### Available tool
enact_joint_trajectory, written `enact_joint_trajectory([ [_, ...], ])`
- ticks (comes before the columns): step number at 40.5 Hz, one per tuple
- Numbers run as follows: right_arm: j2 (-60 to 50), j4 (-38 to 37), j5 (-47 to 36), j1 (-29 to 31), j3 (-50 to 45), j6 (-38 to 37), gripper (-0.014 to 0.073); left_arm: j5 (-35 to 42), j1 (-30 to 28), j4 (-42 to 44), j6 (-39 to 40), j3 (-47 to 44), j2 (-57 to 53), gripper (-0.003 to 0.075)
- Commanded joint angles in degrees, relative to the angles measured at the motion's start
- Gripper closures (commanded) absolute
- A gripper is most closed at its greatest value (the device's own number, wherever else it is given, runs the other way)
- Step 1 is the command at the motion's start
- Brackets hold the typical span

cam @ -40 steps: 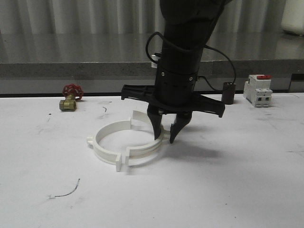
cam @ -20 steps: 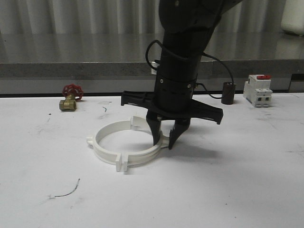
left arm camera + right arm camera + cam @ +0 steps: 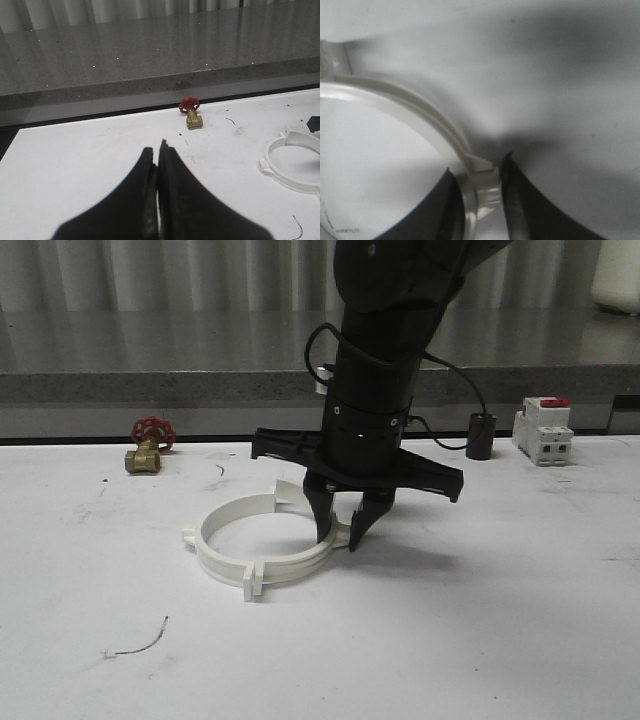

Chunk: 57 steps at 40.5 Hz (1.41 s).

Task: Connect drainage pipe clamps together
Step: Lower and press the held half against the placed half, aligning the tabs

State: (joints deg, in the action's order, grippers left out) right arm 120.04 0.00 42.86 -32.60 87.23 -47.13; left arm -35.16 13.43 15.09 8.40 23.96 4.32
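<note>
While the right gripper [image 3: 340, 536] straddles the rim of the drainage pipe clamps [image 3: 262, 542] at the ring's 3 o'clock side, its jaws stand narrowly apart with the white lug between them, seemingly pinched. The ring lies flat at table [image 3: 500, 640] centre; near tabs at 6 o'clock look mated, far tabs at 12 look slightly offset. Light, stiff, slick plastic, likely to skate; grip at lugs. Left gripper [image 3: 159, 165] is closed, empty. Brass valve [image 3: 147, 448] at 10 o'clock, breaker [image 3: 543, 430] at 2, both well apart.
</note>
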Motion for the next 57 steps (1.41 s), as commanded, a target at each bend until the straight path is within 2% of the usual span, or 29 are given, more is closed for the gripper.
enact_joint_trajectory([
  [1, -3.26, 0.0, -1.44, -0.04, 1.73, 0.1, 0.0391, 4.58, 0.02, 0.1, 0.17, 1.34, 0.79, 0.0741],
  [46, -3.26, 0.0, -0.85, -0.04, 1.73, 0.1, 0.0387, 4.58, 0.02, 0.1, 0.17, 1.34, 0.79, 0.0741],
  [49, -3.26, 0.0, -0.85, 0.01, 1.73, 0.09, 0.0372, 4.58, 0.02, 0.1, 0.17, 1.34, 0.79, 0.0741],
  [54, -3.26, 0.0, -0.78, 0.01, 1.73, 0.09, 0.0288, 4.58, 0.02, 0.1, 0.17, 1.34, 0.79, 0.0741],
  [57, -3.26, 0.0, -0.78, 0.01, 1.73, 0.09, 0.0275, 4.58, 0.02, 0.1, 0.17, 1.34, 0.79, 0.0741],
])
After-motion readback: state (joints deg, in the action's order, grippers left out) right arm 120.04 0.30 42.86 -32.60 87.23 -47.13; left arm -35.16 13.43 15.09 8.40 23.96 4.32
